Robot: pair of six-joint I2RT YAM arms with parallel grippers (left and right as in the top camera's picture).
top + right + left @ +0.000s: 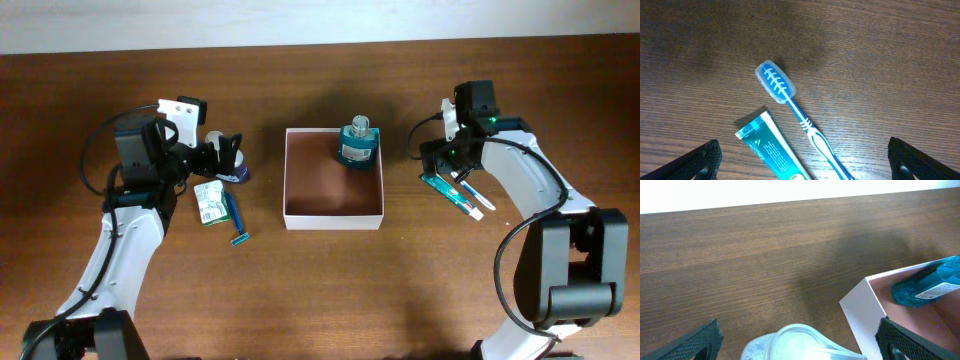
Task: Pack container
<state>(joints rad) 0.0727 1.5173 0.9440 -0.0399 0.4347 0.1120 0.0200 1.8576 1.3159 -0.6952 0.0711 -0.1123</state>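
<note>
The container, a square white-walled box with a reddish-brown inside, sits mid-table; its white wall shows at the right of the left wrist view. A teal bottle stands in its far right corner. My left gripper is open, its fingers either side of a white round-topped item and apart from it. My right gripper is open above a teal toothpaste tube and a blue capped toothbrush.
A green-and-white packet and a blue razor lie left of the container, just below my left gripper. The table's far edge runs along the top of the overhead view.
</note>
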